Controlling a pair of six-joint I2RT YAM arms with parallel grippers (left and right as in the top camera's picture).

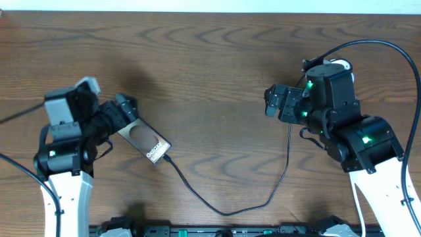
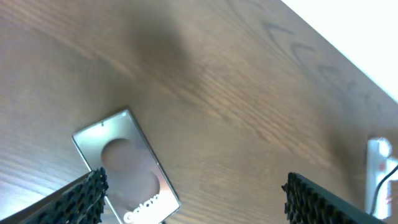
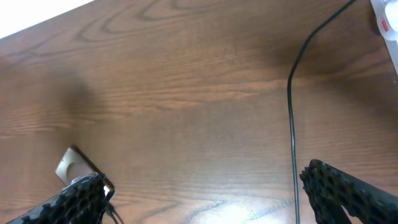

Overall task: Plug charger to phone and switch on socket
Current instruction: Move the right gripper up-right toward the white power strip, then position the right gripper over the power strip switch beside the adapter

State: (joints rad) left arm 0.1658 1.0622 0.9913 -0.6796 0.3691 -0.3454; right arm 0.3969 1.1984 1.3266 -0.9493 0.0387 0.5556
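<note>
The phone (image 1: 146, 140) lies flat on the wooden table at the left, its white label end toward the front. It also shows in the left wrist view (image 2: 127, 165) and at the edge of the right wrist view (image 3: 69, 165). The charger cable (image 1: 223, 210) meets the phone's label end, loops along the front and runs up under the right arm; it also shows in the right wrist view (image 3: 291, 124). My left gripper (image 1: 126, 108) (image 2: 194, 182) is open and empty, just behind the phone. My right gripper (image 1: 271, 102) (image 3: 204, 177) is open and empty over bare table. The socket (image 3: 385, 18) shows only as a white corner with a red mark.
A white object with a dark cable (image 2: 378, 165) sits at the far right of the left wrist view. The right arm's body (image 1: 335, 99) covers the table's right part. The table's far edge (image 1: 210, 12) runs along the top.
</note>
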